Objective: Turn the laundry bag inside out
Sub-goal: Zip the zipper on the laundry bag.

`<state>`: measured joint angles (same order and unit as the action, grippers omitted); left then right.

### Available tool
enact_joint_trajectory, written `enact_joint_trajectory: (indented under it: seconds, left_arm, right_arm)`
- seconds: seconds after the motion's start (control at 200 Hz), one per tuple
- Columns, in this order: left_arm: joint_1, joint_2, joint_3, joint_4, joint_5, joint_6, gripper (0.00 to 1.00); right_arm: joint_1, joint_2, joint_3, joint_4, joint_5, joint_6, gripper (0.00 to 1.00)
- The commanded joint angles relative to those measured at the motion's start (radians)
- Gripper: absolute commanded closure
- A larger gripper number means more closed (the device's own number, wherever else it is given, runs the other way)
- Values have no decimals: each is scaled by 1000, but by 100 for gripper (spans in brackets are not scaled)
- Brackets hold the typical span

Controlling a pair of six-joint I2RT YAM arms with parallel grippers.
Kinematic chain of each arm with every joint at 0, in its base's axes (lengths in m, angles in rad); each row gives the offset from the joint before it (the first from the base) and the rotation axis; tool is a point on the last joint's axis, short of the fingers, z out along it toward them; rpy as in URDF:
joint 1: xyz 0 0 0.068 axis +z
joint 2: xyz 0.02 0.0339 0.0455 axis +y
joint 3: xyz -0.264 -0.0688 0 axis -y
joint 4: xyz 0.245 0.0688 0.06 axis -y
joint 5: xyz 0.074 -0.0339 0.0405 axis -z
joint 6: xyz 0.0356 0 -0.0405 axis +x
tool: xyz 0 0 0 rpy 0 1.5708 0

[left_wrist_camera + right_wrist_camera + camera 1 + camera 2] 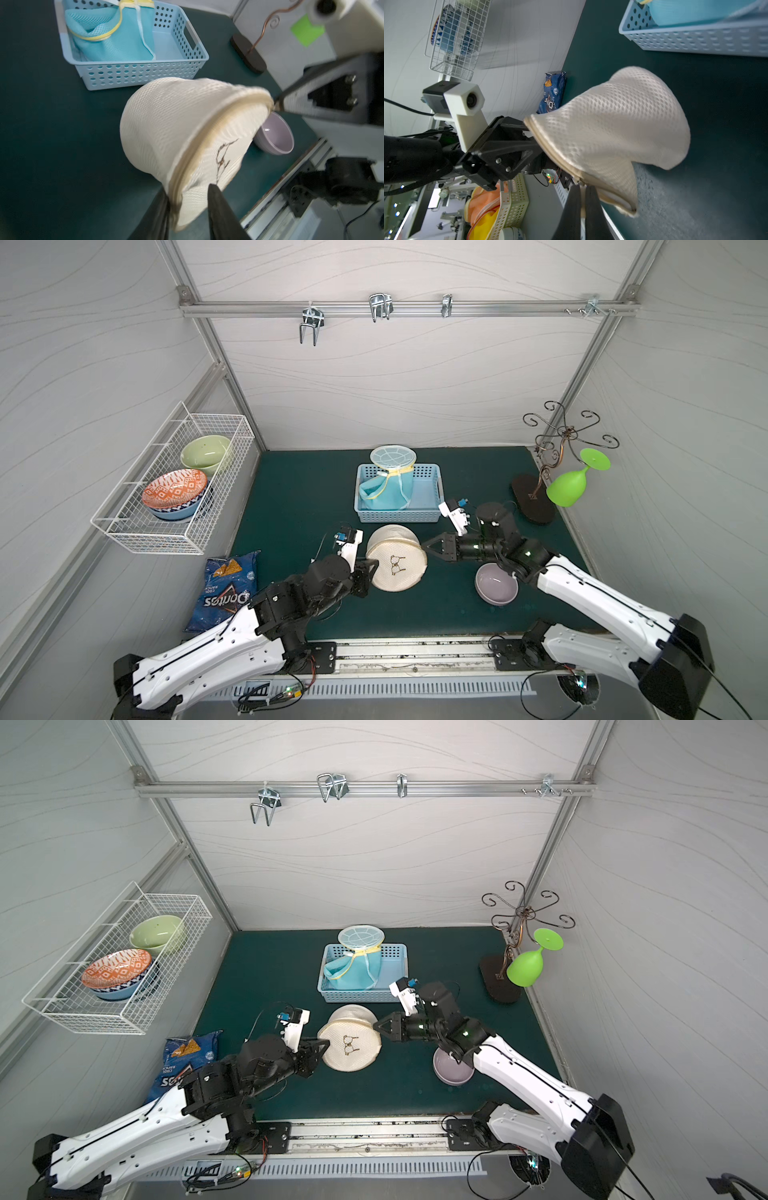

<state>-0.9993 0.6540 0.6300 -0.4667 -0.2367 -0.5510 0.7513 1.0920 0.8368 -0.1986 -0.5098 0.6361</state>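
Observation:
The cream mesh laundry bag hangs between my two grippers above the green mat, its round face with a glasses motif turned up. My left gripper stands open astride the bag's beige rim; one finger lies against the rim, the other is over the face. My right gripper is shut on the opposite edge of the rim. In the right wrist view the bag's body droops towards the mat.
A blue perforated basket holding a blue mesh bag stands just behind. A lilac bowl lies under the right arm. A Doritos bag is at the left edge; a stand with a green glass at the right.

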Motion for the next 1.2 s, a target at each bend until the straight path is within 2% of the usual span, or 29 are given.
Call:
enact_joint_trajectory:
  seconds: [0.0,0.095,0.205,0.255,0.34,0.375,0.51,0.665,0.72,0.795,0.87,0.935,1.03,1.096,1.146,1.196]
  left_arm:
    - [2,26,87,38,108,90,57]
    - [-50,80,130,28,44,158,56]
    - [-197,161,211,-30,-206,262,56]
    - [-229,202,253,-79,-289,262,56]
    - [-235,236,283,-130,-356,225,52]
    - [-233,223,273,-122,-347,214,50]
    - [-233,134,237,-94,-194,210,45]
    - [-233,153,310,-271,-211,168,47]
    - [-233,124,315,-279,-177,138,47]
    - [-232,36,291,-231,-112,101,44]
    - [-233,-36,264,-229,-130,87,43]
    - [-233,-53,286,-322,-213,43,46]
    - [-232,-93,282,-348,-201,37,46]
    - [-231,-97,287,-420,-245,-15,46]
    - [-232,-111,267,-419,-234,-22,45]
    - [-232,-132,221,-335,-172,21,45]
  right_arm:
    - [16,69,111,-177,-101,-151,100]
    - [41,114,164,-238,-108,-208,100]
    - [63,143,199,-281,-106,-266,100]
    - [66,150,214,-308,-97,-288,100]
    - [69,149,228,-335,-84,-315,100]
    - [70,146,227,-333,-86,-317,100]
    - [70,153,235,-329,-87,-322,100]
    - [70,169,245,-331,-90,-331,100]
    - [70,170,247,-334,-89,-329,100]
    - [69,156,240,-342,-27,-315,100]
    - [57,139,206,-281,-83,-288,100]
    - [52,131,202,-288,-47,-281,100]
    - [18,120,178,-250,-103,-266,100]
    - [17,132,189,-273,-71,-271,100]
    - [15,143,185,-262,-105,-275,100]
    - [25,167,194,-250,-180,-282,100]
